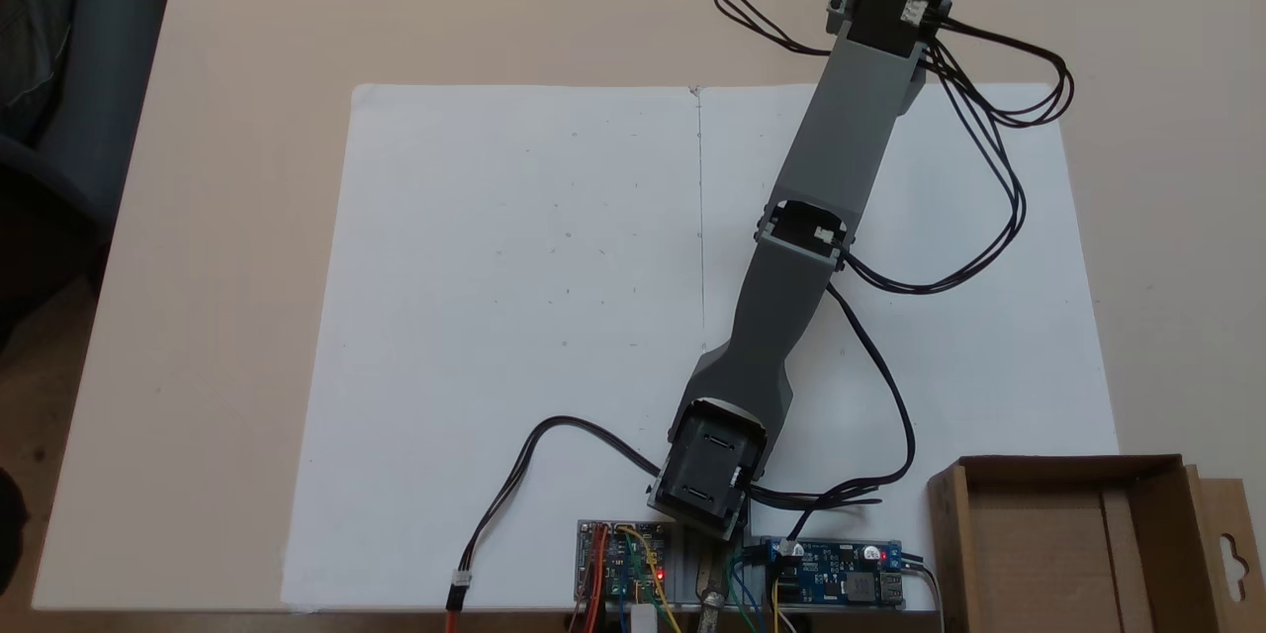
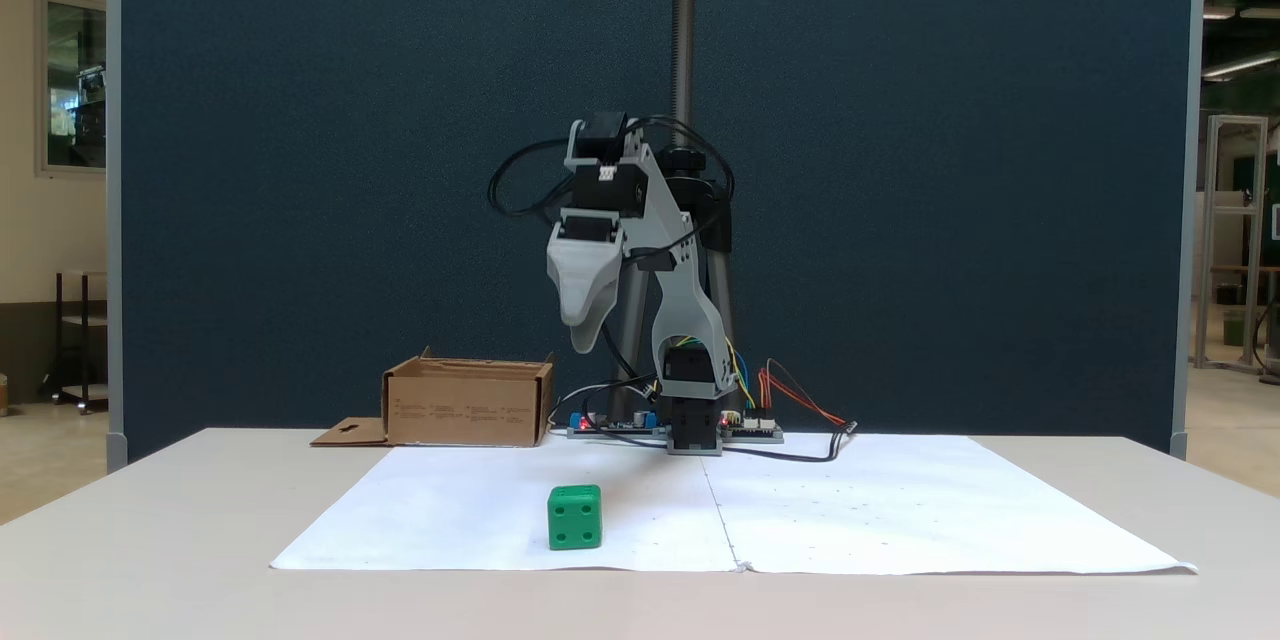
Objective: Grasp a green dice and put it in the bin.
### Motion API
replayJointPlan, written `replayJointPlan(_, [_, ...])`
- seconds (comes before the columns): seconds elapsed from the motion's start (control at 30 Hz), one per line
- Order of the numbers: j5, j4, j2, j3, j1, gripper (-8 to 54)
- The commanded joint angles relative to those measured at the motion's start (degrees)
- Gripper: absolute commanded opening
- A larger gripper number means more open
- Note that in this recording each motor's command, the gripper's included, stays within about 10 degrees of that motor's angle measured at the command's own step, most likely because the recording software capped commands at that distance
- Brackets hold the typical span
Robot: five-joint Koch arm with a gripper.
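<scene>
The green dice [image 2: 575,517] is a small bright cube resting on the white paper [image 2: 900,520], near its front edge and left of the centre seam. High above it in that fixed view hangs my gripper [image 2: 584,346], a pale grey claw pointing down and well clear of the table. One tip shows partly behind the other, so I cannot say how its jaws stand. Nothing is visible in it. The bin [image 2: 468,407] is a low brown cardboard box at the back left; in the other fixed view the bin [image 1: 1068,463] sits at the bottom right, with nothing in it.
The arm's base and circuit boards [image 1: 633,569] sit at the paper's bottom edge, with loose black cables [image 1: 999,148] looping around the arm. The bin's flap [image 1: 1231,554] sticks out at its side. A dark blue partition [image 2: 300,170] stands behind the table.
</scene>
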Motion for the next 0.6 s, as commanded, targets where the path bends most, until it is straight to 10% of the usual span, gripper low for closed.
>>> replayJointPlan(0.0, [-5.1,10.0,0.79,-3.69,0.26,48.0])
replayJointPlan(0.57, [0.88,10.0,-6.86,-6.94,-2.37,47.4])
